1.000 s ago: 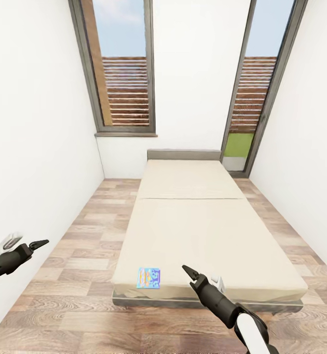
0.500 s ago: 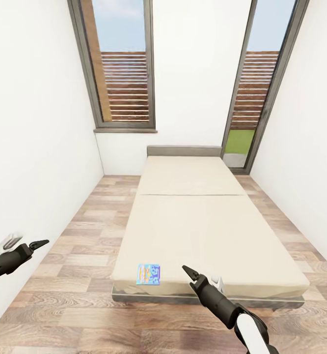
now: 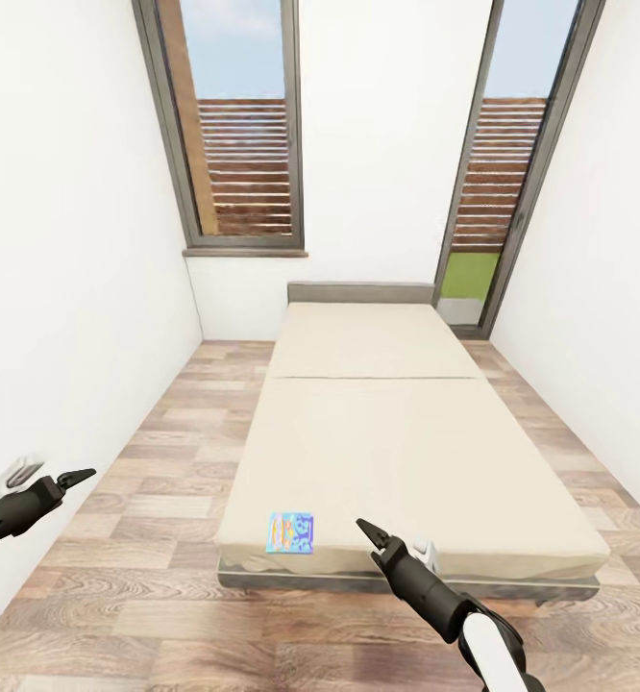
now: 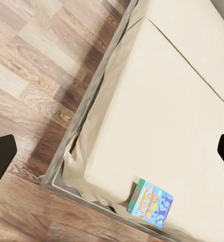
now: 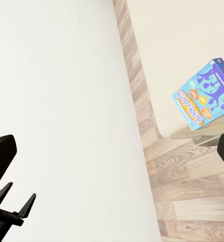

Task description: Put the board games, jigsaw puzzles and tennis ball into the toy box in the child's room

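In the head view the left gripper [image 3: 75, 475] hangs low beside the white wall [image 3: 61, 288], over the wood-plank floor [image 3: 157, 500], its two dark fingers spread apart and holding nothing. The left wrist view looks down on the near left corner of the bed [image 4: 182, 126], where one board game [image 4: 150, 202], blue with orange-yellow art, lies flat close to the foot edge; that view's finger pads [image 4: 1, 159] sit at opposite borders, well apart. The head view places the same board game [image 3: 290, 533] on the bed [image 3: 397, 452] near that corner, with the right gripper [image 3: 370, 536] just beside it, over the foot edge, touching nothing. Whether its fingers are spread or pressed together I cannot tell there; in the right wrist view they stand wide apart, and the box [image 5: 205, 93] is seen past the wall
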